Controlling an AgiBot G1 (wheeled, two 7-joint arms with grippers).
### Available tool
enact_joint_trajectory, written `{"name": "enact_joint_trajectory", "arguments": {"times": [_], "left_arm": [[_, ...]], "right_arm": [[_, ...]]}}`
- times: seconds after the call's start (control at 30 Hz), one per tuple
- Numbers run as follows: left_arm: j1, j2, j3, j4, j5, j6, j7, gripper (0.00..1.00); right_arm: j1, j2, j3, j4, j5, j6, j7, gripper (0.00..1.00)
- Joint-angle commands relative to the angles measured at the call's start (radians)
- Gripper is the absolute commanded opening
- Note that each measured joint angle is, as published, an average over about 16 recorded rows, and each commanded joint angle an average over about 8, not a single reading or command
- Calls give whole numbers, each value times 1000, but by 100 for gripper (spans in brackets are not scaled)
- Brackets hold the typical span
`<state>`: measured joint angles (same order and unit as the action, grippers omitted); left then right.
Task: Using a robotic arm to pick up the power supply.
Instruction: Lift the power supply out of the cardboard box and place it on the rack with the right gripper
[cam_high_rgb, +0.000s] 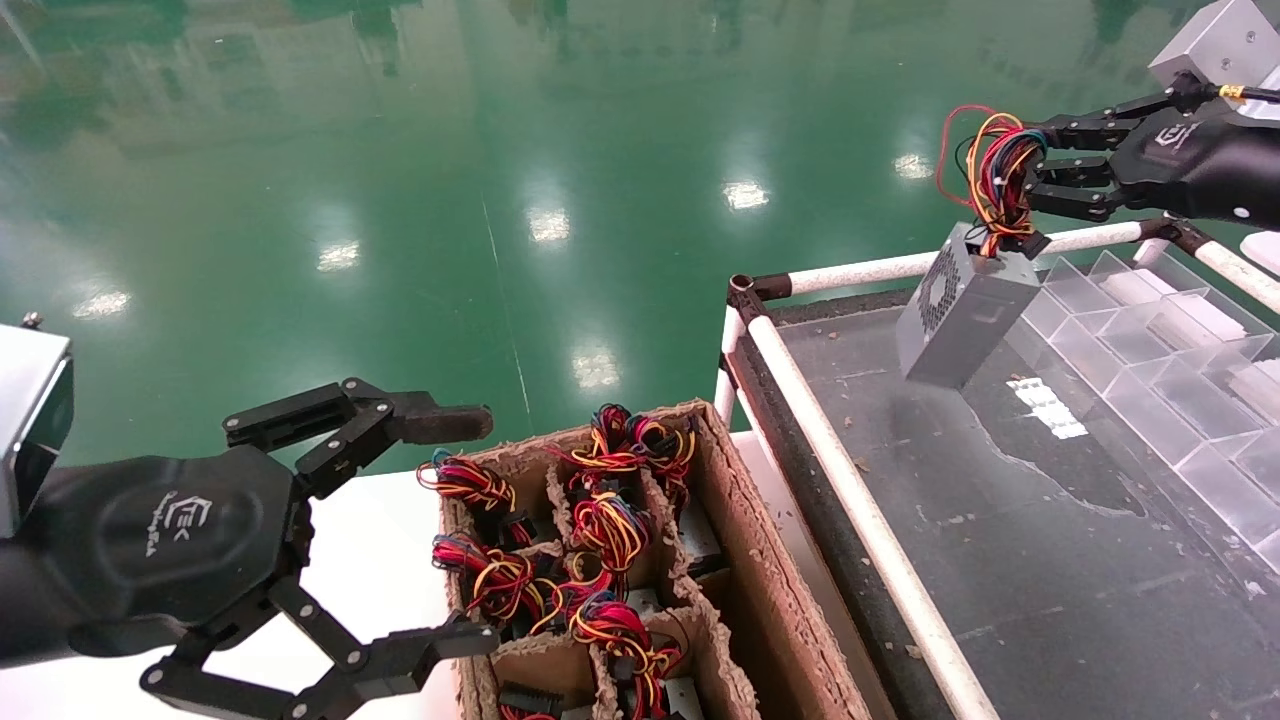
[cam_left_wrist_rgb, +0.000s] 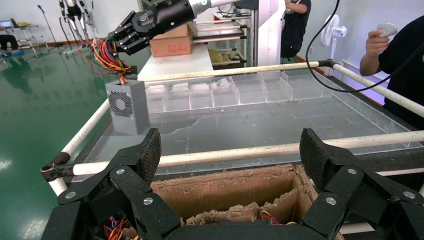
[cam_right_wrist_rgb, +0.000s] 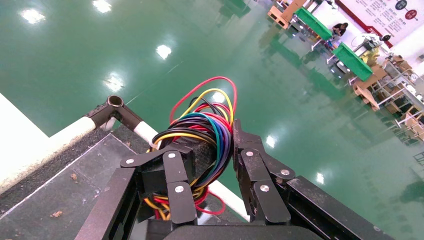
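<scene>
**Power supply hanging by its wires from the right end effector**

At the far left of the head view, the left end effector (cam_high_rgb: 475, 530) hovers with its two black fingers spread wide apart, holding nothing. It sits just beside and partly over the near-left edge of a cardboard box (cam_high_rgb: 750, 560) divided into compartments by ragged cardboard partitions. Bundles of red, yellow, blue and black wires (cam_high_rgb: 600, 530) poke up out of those compartments, and a white surface (cam_high_rgb: 380, 560) shows beneath the end effector and the box.

To the right of the box stands a work surface (cam_high_rgb: 1050, 560) with a dark, scuffed top, framed by white tubular rails (cam_high_rgb: 860, 510) joined at a black corner fitting. Rows of clear plastic bins (cam_high_rgb: 1150, 370) lie along its right side.

Above the far-left part of that surface, the power supply (cam_high_rgb: 965, 310), a grey metal box with a perforated vent on one face, hangs tilted and clear of the top. Its wire bundle (cam_high_rgb: 995, 175) rises from the upper end into the right end effector (cam_high_rgb: 1035, 165), whose fingers are clamped on the wires rather than on the box itself. The right wrist view shows the looped coloured wires (cam_right_wrist_rgb: 210, 135) pinched between the black fingers (cam_right_wrist_rgb: 175, 175). From the left wrist view the power supply (cam_left_wrist_rgb: 127, 106) dangles beside the rail near the table's corner, above the dark tabletop.
</scene>
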<state>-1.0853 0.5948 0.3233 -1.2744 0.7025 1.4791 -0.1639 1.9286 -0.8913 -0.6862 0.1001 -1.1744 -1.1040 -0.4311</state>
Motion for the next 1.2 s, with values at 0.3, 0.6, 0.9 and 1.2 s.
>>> {"name": "enact_joint_trajectory", "arguments": {"times": [0.3,0.6,0.9,1.2], "left_arm": [[0,0,0,0,0,0,0,100],[0,0,1,0,0,0,0,100],[0,0,1,0,0,0,0,100],[0,0,1,0,-1,0,1,100]], "right_arm": [[-3,-38,-5,-30,-11,92,-14,0],[-7,-106,-20,-69,-32,155,-23,0],[-10,-209,-28,-93,-45,344,-33,0],[-20,-301,-30,-91,-48,437,-40,0]]}}
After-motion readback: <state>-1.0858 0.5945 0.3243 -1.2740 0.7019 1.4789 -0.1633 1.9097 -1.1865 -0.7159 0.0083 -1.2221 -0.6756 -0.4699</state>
